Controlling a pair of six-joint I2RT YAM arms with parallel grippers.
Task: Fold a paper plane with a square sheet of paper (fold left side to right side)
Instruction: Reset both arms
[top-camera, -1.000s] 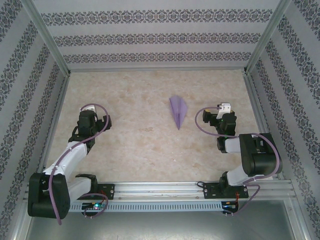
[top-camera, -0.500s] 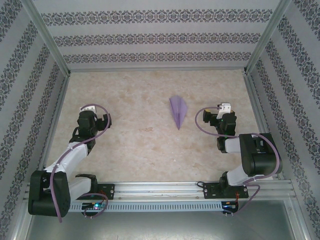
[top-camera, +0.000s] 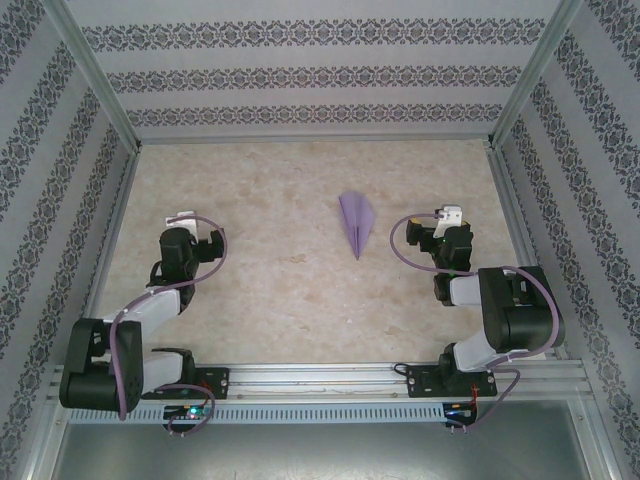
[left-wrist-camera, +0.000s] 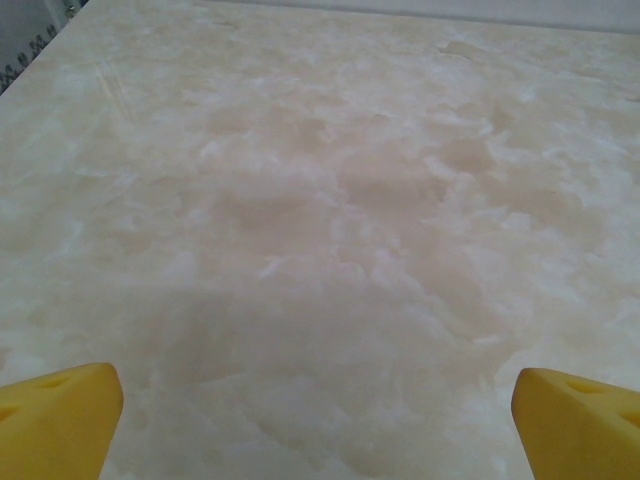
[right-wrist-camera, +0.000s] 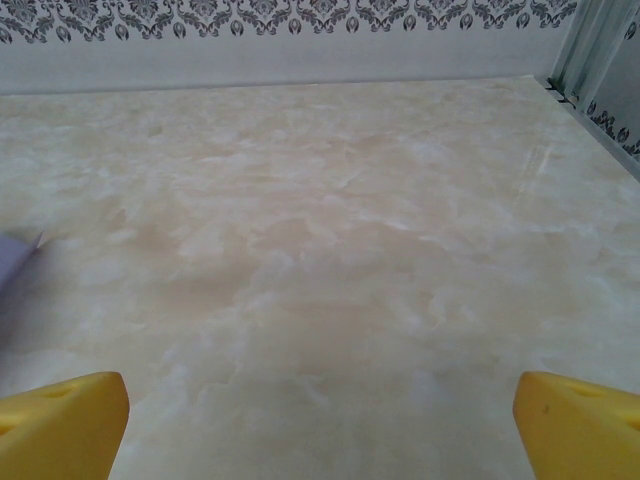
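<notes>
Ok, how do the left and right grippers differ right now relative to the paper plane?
The right gripper sits close beside the paper plane, just to its right; the left gripper is far off to its left across the table. The right gripper's camera catches a lilac corner of the plane; the left gripper's sees plain table. Shared: both have fingers wide open, hold nothing and point toward the back wall.

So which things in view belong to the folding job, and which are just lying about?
Job: slim pointed lilac paper plane, lying free on the table; left gripper, open; right gripper, open.
Just surroundings: beige marbled tabletop; grey patterned walls; aluminium rail at the arm bases.
</notes>
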